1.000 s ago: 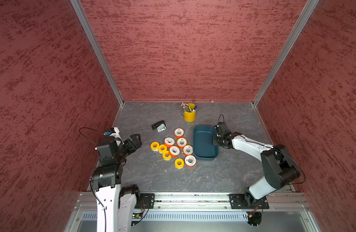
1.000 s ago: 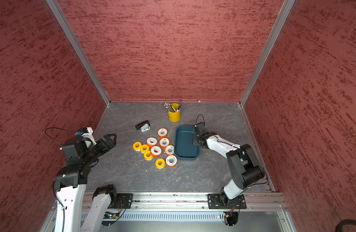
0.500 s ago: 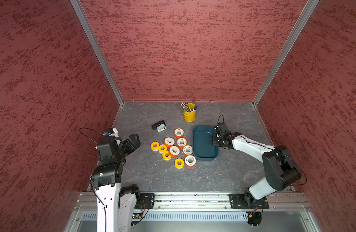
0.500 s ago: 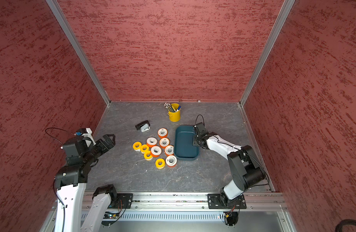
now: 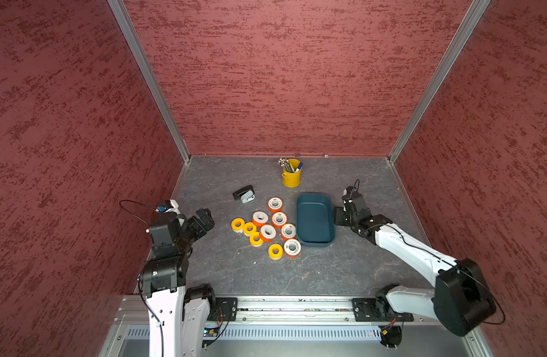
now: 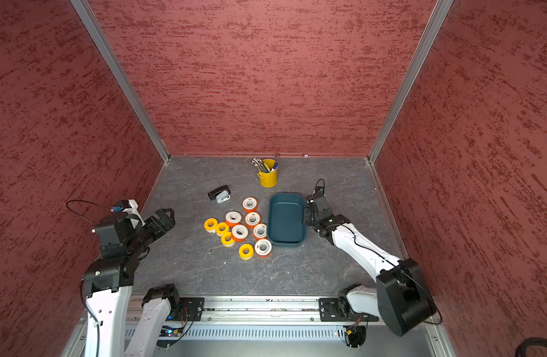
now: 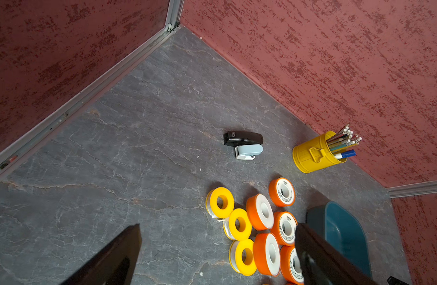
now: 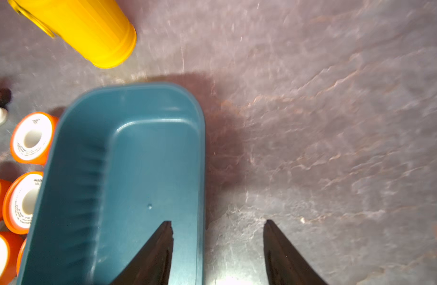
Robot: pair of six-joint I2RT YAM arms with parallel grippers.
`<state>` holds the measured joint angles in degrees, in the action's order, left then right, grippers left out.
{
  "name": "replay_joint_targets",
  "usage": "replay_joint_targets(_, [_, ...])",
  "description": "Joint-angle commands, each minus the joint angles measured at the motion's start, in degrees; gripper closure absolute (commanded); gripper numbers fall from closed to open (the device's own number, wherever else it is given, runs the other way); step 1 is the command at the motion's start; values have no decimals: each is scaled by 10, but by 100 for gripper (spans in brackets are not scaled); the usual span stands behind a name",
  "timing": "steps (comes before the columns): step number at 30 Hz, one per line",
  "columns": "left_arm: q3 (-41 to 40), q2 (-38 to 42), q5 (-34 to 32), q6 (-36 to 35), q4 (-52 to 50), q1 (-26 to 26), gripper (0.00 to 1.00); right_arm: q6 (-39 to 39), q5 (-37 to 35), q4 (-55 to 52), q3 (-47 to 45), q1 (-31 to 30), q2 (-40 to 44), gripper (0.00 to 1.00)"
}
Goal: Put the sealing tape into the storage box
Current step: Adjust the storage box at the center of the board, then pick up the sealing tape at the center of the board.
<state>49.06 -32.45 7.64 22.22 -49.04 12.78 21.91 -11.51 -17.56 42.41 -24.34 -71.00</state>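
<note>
Several sealing tape rolls lie in a cluster on the grey floor, orange-sided ones [image 5: 275, 204] [image 6: 250, 204] [image 7: 261, 212] and smaller yellow ones [image 5: 238, 224] [image 7: 221, 202]. Just right of them stands the teal storage box [image 5: 314, 219] [image 6: 287, 218] [image 8: 138, 160], with nothing in it. My right gripper [image 5: 338, 216] [image 8: 218, 222] is open at the box's right wall, neither finger inside the box or touching the rim. Left of the rolls, my left gripper [image 5: 204, 218] [image 7: 218, 224] is wide open and holds nothing.
A yellow pen bucket [image 5: 291, 176] [image 7: 316, 153] stands behind the box near the back wall. A black stapler [image 5: 244, 194] [image 7: 244, 145] and a smaller grey one lie behind and to the left of the rolls. Red walls close in the back and both sides.
My right gripper's jaws have spread apart at the box's right wall. The box and rolls have stayed put, and the left arm has barely moved.
</note>
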Motion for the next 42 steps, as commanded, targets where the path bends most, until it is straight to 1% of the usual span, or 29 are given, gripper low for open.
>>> replay_joint_targets(1, [-2, 10, 11, -7, 9, -1, 0, -39, -43, 72, -30, -3, 38, 37])
replay_joint_targets(5, [-3, 9, 21, -9, 11, -1, 0, -46, -53, 128, -81, -4, 80, 36])
replay_joint_targets(7, [-3, 9, 25, -10, 12, -1, 0, -37, -57, 150, -109, -4, 103, 36])
replay_joint_targets(9, [-3, 9, 29, -10, 13, -2, 0, -35, -50, 162, -135, -4, 123, 36])
replay_joint_targets(14, [-8, 7, 52, -14, 22, -2, 0, -9, -37, 175, -192, -3, 160, 36])
replay_joint_targets(18, [-10, -7, 83, -19, 28, -5, 0, 6, -40, 157, -212, -3, 185, 36])
replay_joint_targets(22, [-11, -25, 100, -24, 31, -29, 0, 19, -35, 173, -242, -3, 230, 36])
replay_joint_targets(25, [-8, -57, 97, -20, 30, -76, 3, 27, -48, 181, -253, -4, 242, 36])
replay_joint_targets(29, [12, -114, 39, -3, 12, -176, 4, 33, -55, 186, -250, -3, 228, 35])
replay_joint_targets(31, [6, -132, 15, 14, 23, -216, 4, 35, -48, 191, -248, -3, 216, 35])
replay_joint_targets(34, [-4, -174, -55, 40, 61, -308, 3, 37, -42, 193, -242, -3, 196, 35])
replay_joint_targets(35, [0, -200, -84, 45, 72, -347, 3, 38, -41, 193, -239, -3, 189, 35])
replay_joint_targets(38, [39, -302, -149, 44, 87, -429, 2, 38, -38, 192, -231, -4, 171, 35])
replay_joint_targets(40, [63, -364, -162, 38, 107, -455, 1, 38, -37, 192, -229, -4, 165, 35])
replay_joint_targets(42, [82, -414, -137, 27, 145, -456, 0, 38, -36, 192, -229, -3, 163, 35])
